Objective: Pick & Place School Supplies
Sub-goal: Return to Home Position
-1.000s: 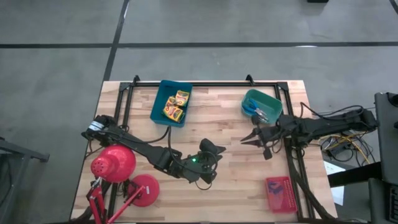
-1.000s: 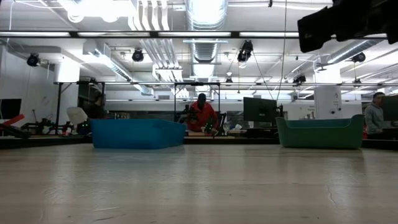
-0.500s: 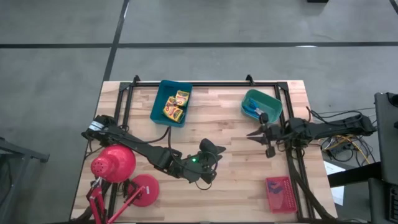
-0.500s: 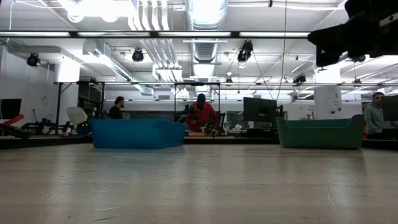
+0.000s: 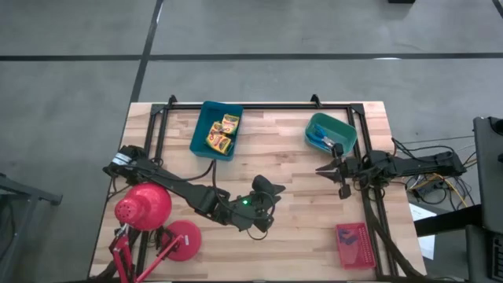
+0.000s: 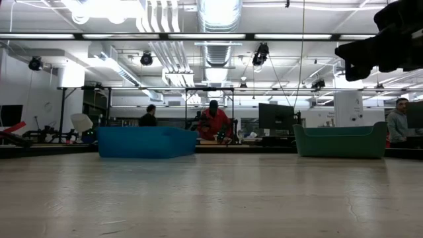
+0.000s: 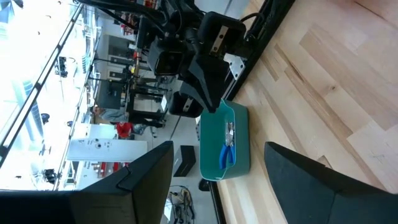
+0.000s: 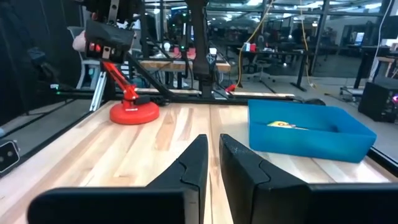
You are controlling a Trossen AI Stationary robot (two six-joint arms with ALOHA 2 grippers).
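No readable text, print on crayon boxes (image 5: 221,132) illegible

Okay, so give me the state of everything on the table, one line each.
Left gripper: open, empty, over mid-table.
Right gripper: shut, empty, close to the teal tray.
Crayon boxes: lying in the blue tray.
Pliers: lying in the teal tray.
Red tray: upright, contents too small to tell.
Red desk lamp: standing on its base.
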